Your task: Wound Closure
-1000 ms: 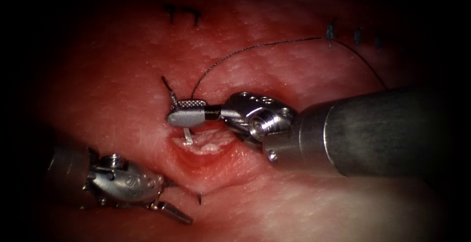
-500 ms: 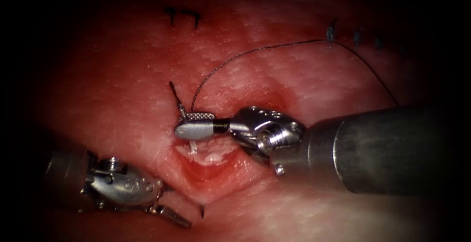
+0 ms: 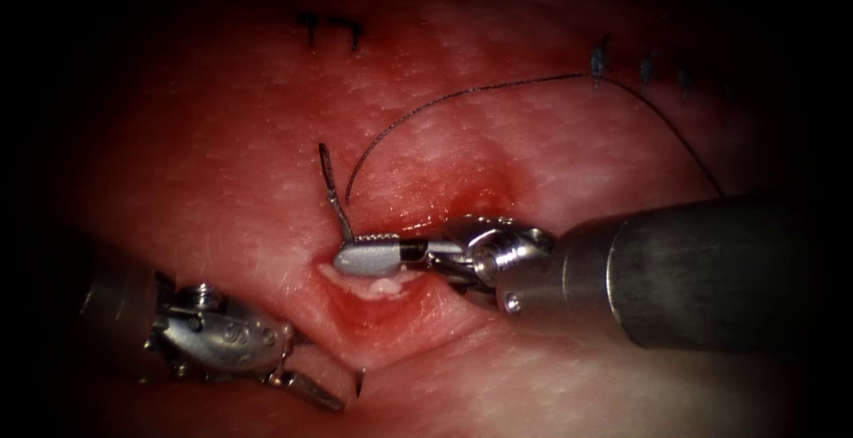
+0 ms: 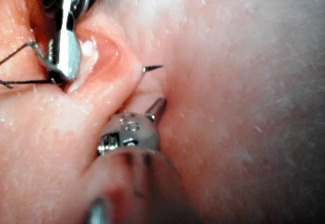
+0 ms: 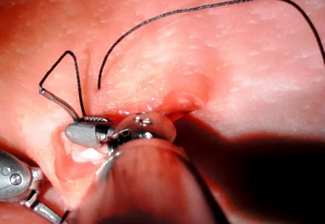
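My right tool (image 3: 366, 256) lies across the open cut (image 3: 382, 306) in the tissue (image 3: 551, 145), jaws shut on the curved needle near its tail. The needle's tail end (image 3: 330, 180) stands up above the jaws, with the black thread (image 3: 462, 93) running off it and doubling back down to the jaws. The needle's body is buried in the tissue. Its tip (image 3: 360, 383) pokes out below the cut, close to my left tool (image 3: 311, 389), which holds nothing. The left wrist view shows the tip (image 4: 152, 68) free just beyond the left tool (image 4: 157, 107). The right jaws (image 5: 86, 131) grip the needle (image 5: 57, 100).
Dark ink marks sit on the tissue at the upper left (image 3: 329, 27) and the upper right (image 3: 644, 67). Red fluid wets the lips of the cut. The right tool's thick shaft (image 3: 702, 269) covers the tissue on the right.
The right tool has moved down and to the right into the cut, turning the needle. Its tail has swung upright, and the shaft seen under the jaws has sunk in. The left tool stayed put.
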You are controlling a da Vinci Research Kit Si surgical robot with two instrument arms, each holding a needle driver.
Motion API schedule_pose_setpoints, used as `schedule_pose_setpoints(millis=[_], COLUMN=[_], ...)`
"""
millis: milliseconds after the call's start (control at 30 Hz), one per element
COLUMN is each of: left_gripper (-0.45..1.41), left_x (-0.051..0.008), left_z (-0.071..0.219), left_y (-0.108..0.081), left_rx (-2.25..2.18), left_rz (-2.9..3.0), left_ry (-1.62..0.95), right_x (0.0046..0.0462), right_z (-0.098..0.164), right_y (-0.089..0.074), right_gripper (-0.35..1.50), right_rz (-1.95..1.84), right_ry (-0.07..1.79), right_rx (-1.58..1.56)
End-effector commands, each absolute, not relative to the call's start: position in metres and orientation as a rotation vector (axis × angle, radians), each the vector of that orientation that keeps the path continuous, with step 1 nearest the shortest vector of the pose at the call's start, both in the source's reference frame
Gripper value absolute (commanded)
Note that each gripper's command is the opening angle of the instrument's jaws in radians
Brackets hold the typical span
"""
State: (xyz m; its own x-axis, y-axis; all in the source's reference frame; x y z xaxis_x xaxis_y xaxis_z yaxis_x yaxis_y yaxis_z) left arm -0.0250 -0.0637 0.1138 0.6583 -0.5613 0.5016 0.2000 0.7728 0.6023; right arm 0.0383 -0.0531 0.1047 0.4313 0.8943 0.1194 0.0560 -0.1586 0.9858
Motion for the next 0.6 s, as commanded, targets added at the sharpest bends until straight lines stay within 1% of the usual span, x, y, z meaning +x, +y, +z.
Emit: schedule_pose_setpoints(millis=[33,100,300,500,567,600], left_gripper=[0.57,0.57,0.57,0.57,0.57,0.57], left_x=[-0.0254,-0.0254,-0.0254,-0.0255,-0.0255,-0.0255], left_z=[0.1142,0.1142,0.1142,0.1142,0.1142,0.1142], left_y=[-0.0647,-0.0648,-0.0648,-0.0648,-0.0648,-0.0648], left_rx=[0.541,0.541,0.541,0.54,0.54,0.54], left_rz=[-0.454,-0.454,-0.454,-0.454,-0.454,-0.454], left_ry=[-0.734,-0.734,-0.734,-0.734,-0.734,-0.734], right_x=[0.0392,0.0393,0.0397,0.0395,0.0395,0.0395], right_z=[0.1054,0.1055,0.1049,0.1041,0.1041,0.1041], right_y=[-0.0539,-0.0544,-0.0564,-0.0555,-0.0542,-0.0542], right_gripper=[-0.35,-0.35,-0.35,-0.35,-0.35,-0.35], right_rz=[0.94,0.956,0.948,0.994,0.998,0.998], right_ry=[0.876,0.892,0.866,0.867,0.955,0.955], right_rx=[1.58,1.61,1.645,1.629,1.512,1.512])
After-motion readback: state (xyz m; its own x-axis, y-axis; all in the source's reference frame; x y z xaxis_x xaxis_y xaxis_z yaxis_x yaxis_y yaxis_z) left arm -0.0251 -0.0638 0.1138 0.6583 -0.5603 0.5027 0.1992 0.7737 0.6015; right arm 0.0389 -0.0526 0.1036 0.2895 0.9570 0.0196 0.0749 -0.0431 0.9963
